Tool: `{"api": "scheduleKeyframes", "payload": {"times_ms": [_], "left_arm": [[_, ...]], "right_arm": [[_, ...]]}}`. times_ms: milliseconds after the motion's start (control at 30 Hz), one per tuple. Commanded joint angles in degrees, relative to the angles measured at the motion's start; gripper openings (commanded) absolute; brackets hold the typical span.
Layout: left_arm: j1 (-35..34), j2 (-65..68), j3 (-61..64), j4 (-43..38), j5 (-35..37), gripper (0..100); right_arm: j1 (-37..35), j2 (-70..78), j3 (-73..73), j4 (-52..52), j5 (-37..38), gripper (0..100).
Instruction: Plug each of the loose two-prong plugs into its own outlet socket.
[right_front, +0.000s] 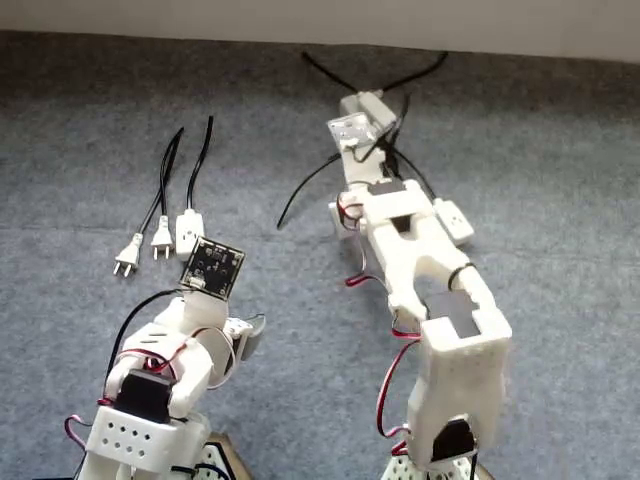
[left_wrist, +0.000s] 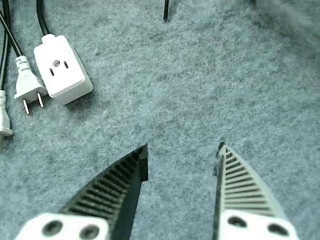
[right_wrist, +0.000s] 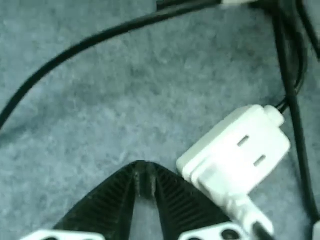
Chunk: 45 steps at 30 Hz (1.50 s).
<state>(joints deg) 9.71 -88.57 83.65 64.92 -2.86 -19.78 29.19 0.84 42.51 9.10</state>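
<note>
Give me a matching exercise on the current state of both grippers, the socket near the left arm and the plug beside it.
Things:
1. left gripper
2. right gripper
3. outlet socket
4. two-prong plug

States:
A. shut
B. prongs bare, unplugged
C. open
D. face up, slots empty

Pairs: 1-C, 2-A, 3-D, 4-B

At 9 o'clock, one white plastic two-prong plug (right_front: 126, 260) and a second plug (right_front: 161, 240): two in all. Beside them one white boxy plastic outlet socket (right_front: 188, 232), with two more sockets between 2 and 3 o'clock: three in all. Two white jointed robot arms at 6 o'clock: left arm (right_front: 170, 350), right arm (right_front: 420, 260). Cannot count the black cords (right_front: 400, 75) tangled at 12 o'clock.
</note>
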Motion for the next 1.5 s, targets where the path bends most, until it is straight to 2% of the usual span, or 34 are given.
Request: {"api": "scheduleKeyframes", "payload": {"times_ms": [0,267,500,700,867,1067,1333,1467], "left_arm": [[1.01,-0.31,0.57,-2.81,0.53,22],[1.01,-0.31,0.92,-3.34,0.53,23],[1.01,-0.31,0.92,-3.34,0.53,23],[1.01,-0.31,0.92,-3.34,0.53,23],[1.01,-0.31,0.92,-3.34,0.53,23],[1.01,-0.31,0.92,-3.34,0.53,23],[1.1,-0.31,0.92,-3.34,0.53,23],[1.1,-0.31,0.92,-3.34,0.53,23]], "right_arm": [[2.33,6.29,-18.24,5.05,0.79,0.8],[4.44,14.46,-39.34,24.22,0.62,2.3],[4.53,14.46,-57.01,43.12,-1.67,18.3],[6.9,14.55,-70.99,56.4,-1.67,20.8],[13.76,14.46,-79.6,58.42,-0.35,20.9],[22.99,14.81,-75.3,58.33,4.4,20.9],[27.47,14.46,-72.57,58.42,7.3,21.1],[29.49,15.16,-70.64,58.51,9.58,27.6]]}}
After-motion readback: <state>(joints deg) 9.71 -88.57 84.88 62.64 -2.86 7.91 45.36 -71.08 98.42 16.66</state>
